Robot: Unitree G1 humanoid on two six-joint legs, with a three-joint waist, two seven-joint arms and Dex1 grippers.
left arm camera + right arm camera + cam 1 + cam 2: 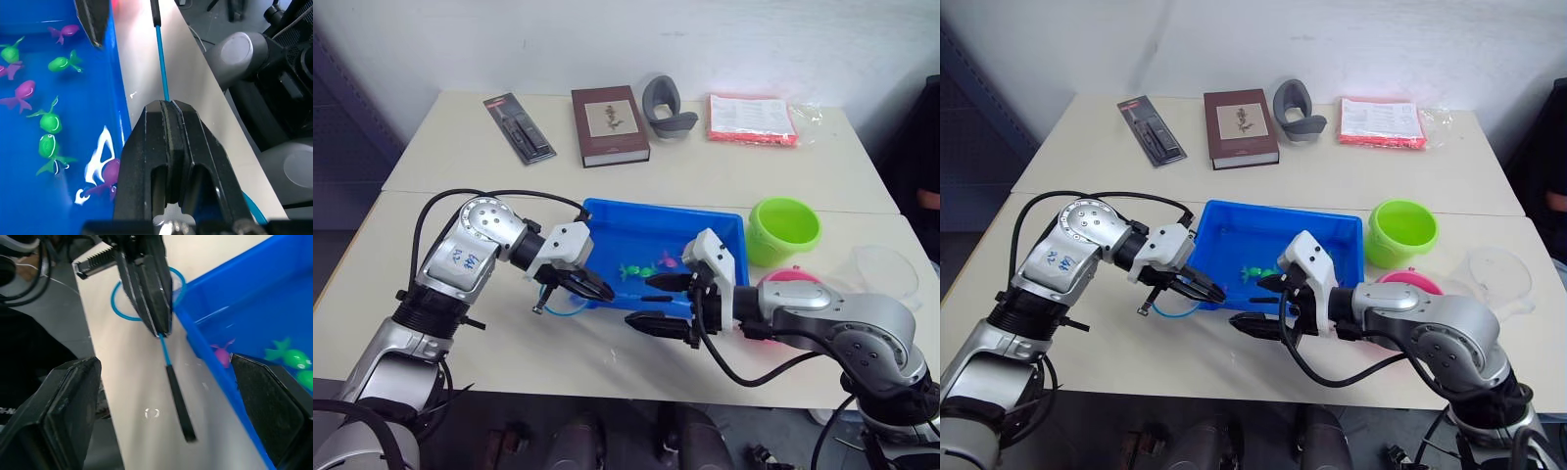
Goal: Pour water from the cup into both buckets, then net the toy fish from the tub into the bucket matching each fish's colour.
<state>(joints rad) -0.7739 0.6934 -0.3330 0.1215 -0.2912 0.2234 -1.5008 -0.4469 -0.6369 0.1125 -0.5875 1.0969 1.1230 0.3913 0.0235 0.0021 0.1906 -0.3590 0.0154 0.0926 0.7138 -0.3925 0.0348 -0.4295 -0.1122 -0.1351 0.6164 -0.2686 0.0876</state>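
Spanning white wall: 2 beige tables (744, 171) (tub (607, 220) on nearer).

Tub (607, 211): bright blue, shallow, rectangular, sitting mid-table w/ water in it. Toy fish (51, 121), green and pink-magenta, are lying scattered in the water. Net (164, 345) is held up in my left gripper by the tub's near left corner: blue hoop hanging, thin blue shaft running to a black handle end. Lime green bucket (783, 229) is standing upright just beside the tub's right end; pink bucket (793, 281) is sitting nearer, partly hidden. Clear cup (887, 273) is standing right of the buckets.
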